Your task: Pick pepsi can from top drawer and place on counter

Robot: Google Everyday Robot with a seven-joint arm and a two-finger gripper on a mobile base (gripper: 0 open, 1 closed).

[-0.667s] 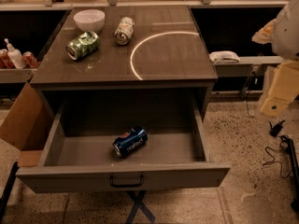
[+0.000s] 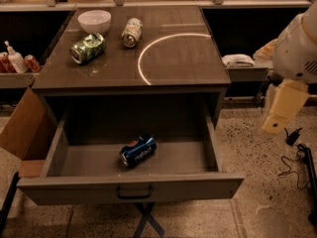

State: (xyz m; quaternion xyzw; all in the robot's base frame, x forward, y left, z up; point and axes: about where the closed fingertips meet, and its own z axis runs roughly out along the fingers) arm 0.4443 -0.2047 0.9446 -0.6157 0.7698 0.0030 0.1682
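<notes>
A speckled floor (image 2: pixel 257 182) lies under a grey-brown table (image 2: pixel 188 68), whose top drawer (image 2: pixel 131 187) stands pulled out below the front edge. The pincer (image 2: pixel 282 108) hangs beyond the table's right edge, well apart from it and holding nothing; it is open. The pepsi can (image 2: pixel 137 150) lies on its side in the drawer, near the front middle. Towards the far left corner lie a green can (image 2: pixel 88 48) and a pale can (image 2: pixel 132 32), with a white bowl (image 2: pixel 94 20) beside them.

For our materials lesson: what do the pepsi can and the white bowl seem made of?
Pepsi can: likely painted metal, glossy blue, silver end. Bowl: ceramic or plastic, smooth plain white; unclear which. The gripper hangs right of the top drawer.
</notes>
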